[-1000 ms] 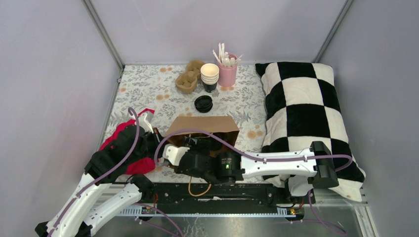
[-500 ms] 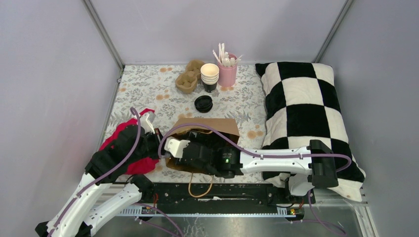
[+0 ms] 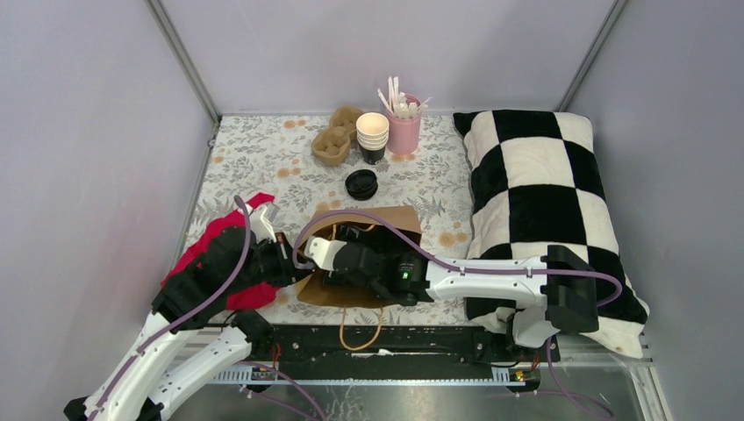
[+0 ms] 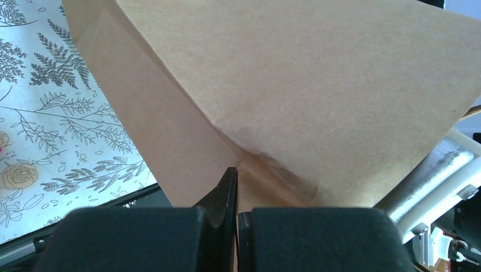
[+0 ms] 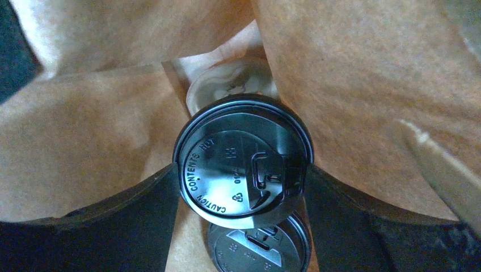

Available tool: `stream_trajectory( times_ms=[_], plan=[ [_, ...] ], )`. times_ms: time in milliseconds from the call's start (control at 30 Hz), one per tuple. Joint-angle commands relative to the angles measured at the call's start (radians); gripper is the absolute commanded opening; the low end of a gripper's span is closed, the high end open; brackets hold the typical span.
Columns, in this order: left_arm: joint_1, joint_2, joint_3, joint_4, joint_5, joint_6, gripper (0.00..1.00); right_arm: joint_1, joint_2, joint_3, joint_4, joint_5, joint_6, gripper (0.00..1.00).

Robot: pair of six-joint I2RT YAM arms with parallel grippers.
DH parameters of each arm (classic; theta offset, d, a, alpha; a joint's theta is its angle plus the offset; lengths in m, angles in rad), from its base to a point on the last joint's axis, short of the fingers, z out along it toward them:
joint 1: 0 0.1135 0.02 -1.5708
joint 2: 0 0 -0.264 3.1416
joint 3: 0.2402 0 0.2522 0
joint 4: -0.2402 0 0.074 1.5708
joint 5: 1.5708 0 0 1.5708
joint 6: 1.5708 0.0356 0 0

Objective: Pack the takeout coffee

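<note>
Floral tabletop (image 3: 263,158) carries paper bag (image 3: 404,217). L pincer (image 4: 235,195) clamped on bag edge. R pincer (image 5: 241,175) inside bag, gripping takeout coffee (image 5: 244,164), above 2nd lidded cup (image 5: 258,249).

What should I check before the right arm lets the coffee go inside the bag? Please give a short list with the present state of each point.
1. Left gripper pinches the paper bag at its edge: ok.
2. Right gripper grips the takeout coffee by its sides, lid on: ok.
3. Coffee is inside the bag, with brown paper all around it: ok.
4. Cup base rests on the bag floor: cannot tell, it is hidden under the lid.
5. Clearance from the second black lid lying just beside it: cannot tell.
</note>
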Motion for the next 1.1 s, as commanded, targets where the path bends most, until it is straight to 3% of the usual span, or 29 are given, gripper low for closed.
stream_trajectory(
  times_ms=[0,467,1067],
  plan=[
    [-0.001,-0.003,-0.012,-0.031,0.061,0.017,0.0,-0.015,-0.024,-0.011,0.104,0.0,-0.012,0.63],
    [-0.001,-0.012,-0.018,-0.03,0.083,0.02,0.0,-0.078,0.012,-0.041,0.229,-0.057,-0.034,0.63],
    [-0.001,0.055,0.039,-0.029,0.089,-0.001,0.0,-0.111,0.065,-0.057,0.271,-0.11,-0.062,0.67]
  ],
)
